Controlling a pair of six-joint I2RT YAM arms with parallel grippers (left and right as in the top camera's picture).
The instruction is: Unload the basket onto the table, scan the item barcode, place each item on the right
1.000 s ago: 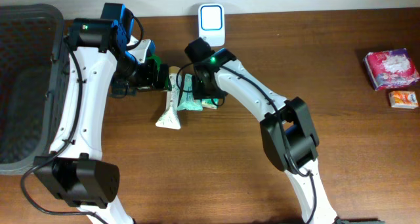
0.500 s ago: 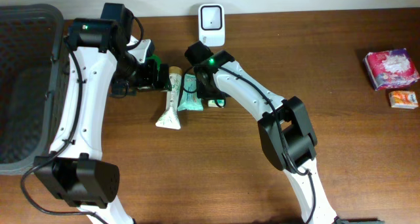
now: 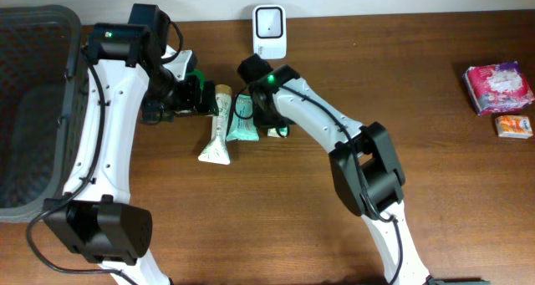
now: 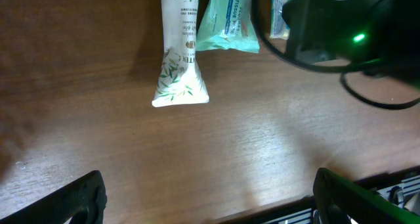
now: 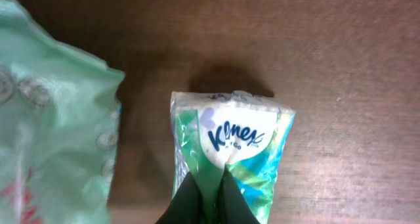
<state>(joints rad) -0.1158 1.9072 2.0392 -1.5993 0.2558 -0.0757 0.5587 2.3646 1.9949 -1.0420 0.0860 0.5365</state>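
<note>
Kleenex tissue pack (image 5: 230, 145): lies flat on the bench (image 5: 341, 66), logo end up in the right wrist view, just beside a green wipes pack (image 5: 52, 119) but apart from it.

The right fingers (image 5: 186, 204) are closed to a point and pinch the film at the pack's middle. The bite is narrow and takes in wrapper more than contents.

Handling, as judged: the pack is light and soft, and its glossy wrapper is likely slippery. It should sag and may swing or slide out of so shallow a pinch. A hold across the body of the pack, clear of the barcode, would be safer. No barcode shows on the upper face, so it is probably underneath or on a side.

The left fingers (image 4: 72, 201) stand fully apart and hold nothing, poised above the bare bench near a white tube (image 4: 180, 53).

View comparison: only the right wrist camera shows the pinch and the pack's print. In the overhead view the arm hides almost all of the pack, and only a green corner shows. The overhead alone shows the scanner (image 3: 270, 30) standing at the back edge, near and beyond the pack. It also shows a basket (image 3: 33, 34) at far left and a pink packet (image 3: 499, 86) with an orange box (image 3: 514, 125) at far right.
</note>
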